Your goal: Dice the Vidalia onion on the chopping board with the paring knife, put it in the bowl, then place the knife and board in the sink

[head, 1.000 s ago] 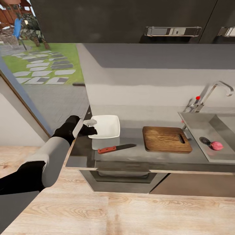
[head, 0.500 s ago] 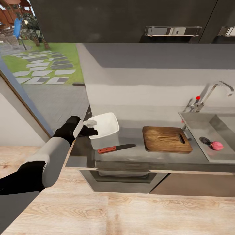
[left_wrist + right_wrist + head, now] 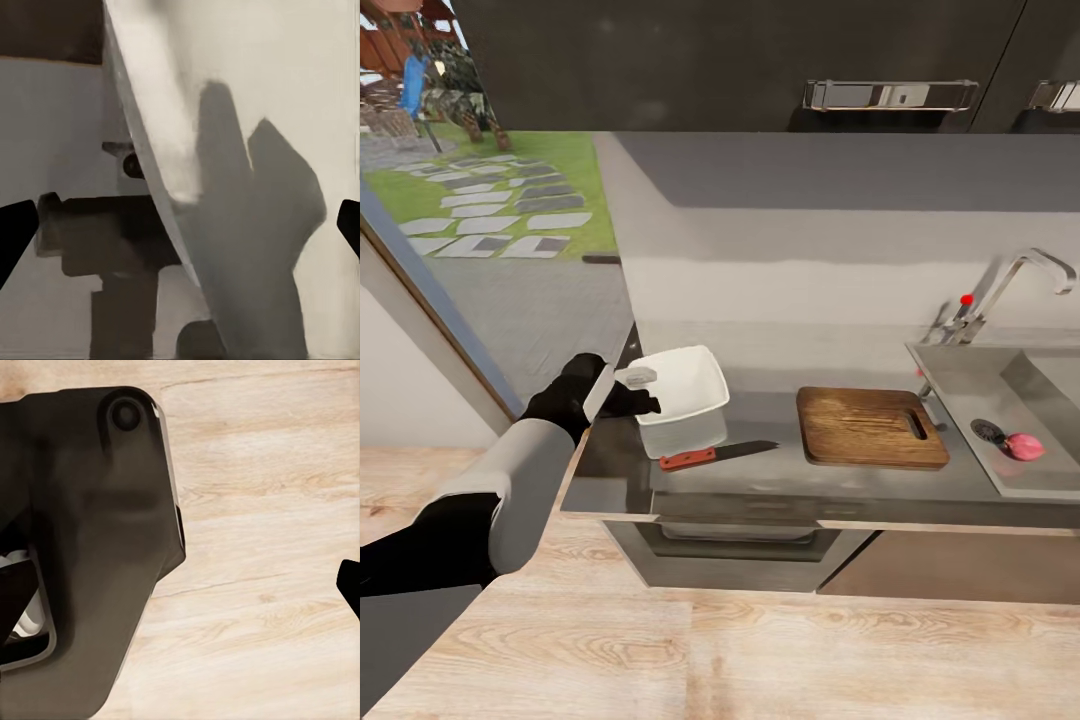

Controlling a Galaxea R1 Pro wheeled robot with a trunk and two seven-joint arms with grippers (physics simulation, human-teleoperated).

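My left gripper (image 3: 640, 385) is open at the left rim of the white bowl (image 3: 682, 385), which stands on the grey countertop (image 3: 760, 482). In the left wrist view the bowl's wall (image 3: 285, 90) crosses between the two fingertips. In front of the bowl, the paring knife (image 3: 712, 455) lies flat with its reddish handle to the left. The wooden chopping board (image 3: 870, 427) rests to the right, handle slot toward the sink (image 3: 960, 372). In the basin the pinkish Vidalia onion (image 3: 1024, 446) sits beside the dark drain. My right gripper's fingertip (image 3: 349, 585) shows over the wooden floor, jaws apart, holding nothing.
A chrome tap (image 3: 1015, 275) with a red knob stands behind the sink. Dark wall cabinets (image 3: 760, 60) hang above the counter. A glass door at the left looks onto a garden path (image 3: 490, 215). Light wooden floor (image 3: 760, 650) runs along the counter's front.
The bowl has turned a little on the countertop, while the left gripper stays at its rim. The knife, board and onion have not moved.
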